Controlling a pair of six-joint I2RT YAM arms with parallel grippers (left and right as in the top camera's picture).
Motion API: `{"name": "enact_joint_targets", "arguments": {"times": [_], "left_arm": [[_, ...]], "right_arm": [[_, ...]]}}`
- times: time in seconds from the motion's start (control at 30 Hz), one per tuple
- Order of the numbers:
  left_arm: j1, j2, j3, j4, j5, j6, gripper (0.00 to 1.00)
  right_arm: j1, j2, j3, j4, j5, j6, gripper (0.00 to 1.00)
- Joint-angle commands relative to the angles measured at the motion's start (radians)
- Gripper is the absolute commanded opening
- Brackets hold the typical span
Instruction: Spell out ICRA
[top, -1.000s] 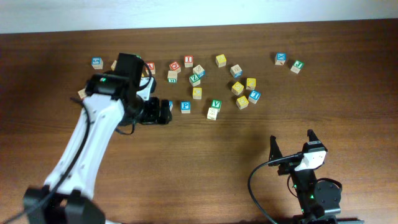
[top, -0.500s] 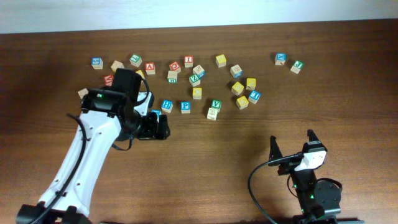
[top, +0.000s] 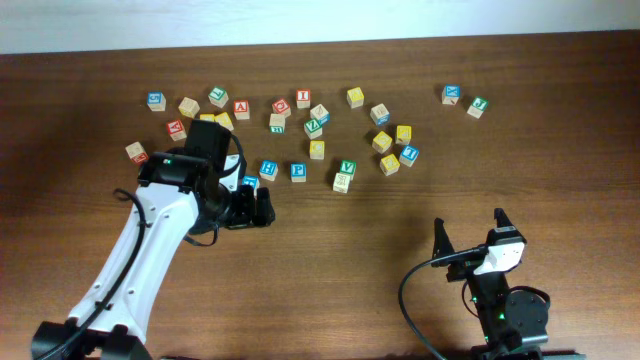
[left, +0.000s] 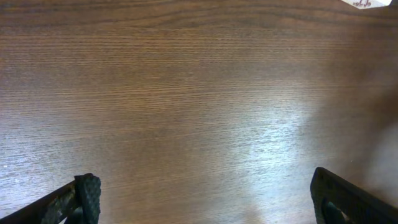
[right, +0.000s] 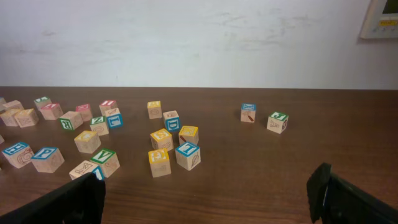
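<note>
The red I cube (top: 303, 97) lies in the far row, and the right wrist view shows this I cube (right: 107, 104) too. Left of it are the red C cube (top: 281, 106) and the red A cube (top: 241, 108). The green R cube (top: 277, 122) sits just in front of the C, also visible as the R cube (right: 69, 120) from the right wrist. My left gripper (top: 263, 205) is open over bare wood in front of the cubes, touching none. From the left wrist, that gripper (left: 205, 199) shows only table between its fingers. My right gripper (top: 468, 230) stands open at the front right.
A blue P cube (top: 298, 171) and another blue cube (top: 268, 169) lie just beyond my left gripper. Yellow cubes (top: 383, 141) cluster mid-right, and two cubes (top: 464, 100) sit apart at the far right. The table's far edge meets a white wall (right: 199, 43).
My left arm has drawn back toward the front of the table, uncovering cubes at the left of the row. The right arm has not moved.
</note>
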Motion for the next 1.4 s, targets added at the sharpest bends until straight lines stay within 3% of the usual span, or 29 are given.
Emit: {"name": "enact_joint_targets", "arguments": {"times": [0.0, 0.23, 0.57, 0.73, 1.03, 1.37], "left_arm": [[-0.001, -0.006, -0.010, 0.002, 0.014, -0.039, 0.99], [-0.001, -0.006, -0.067, 0.077, 0.014, -0.137, 0.99], [-0.001, -0.006, -0.074, 0.099, 0.009, -0.137, 0.99], [-0.001, -0.006, -0.074, 0.170, -0.037, -0.137, 0.99], [-0.001, -0.006, -0.074, 0.246, -0.292, -0.137, 0.99], [-0.001, -0.006, -0.074, 0.268, -0.298, -0.129, 0.99]], "right_arm": [[-0.007, -0.005, -0.005, -0.006, 0.008, 0.003, 0.98], [-0.007, -0.005, -0.005, -0.006, 0.008, 0.003, 0.98], [-0.007, -0.005, -0.005, -0.006, 0.008, 0.003, 0.98], [-0.007, -0.005, -0.005, -0.006, 0.008, 0.003, 0.98], [-0.007, -0.005, -0.005, -0.006, 0.008, 0.003, 0.98], [-0.007, -0.005, -0.005, -0.006, 0.008, 0.003, 0.98]]}}
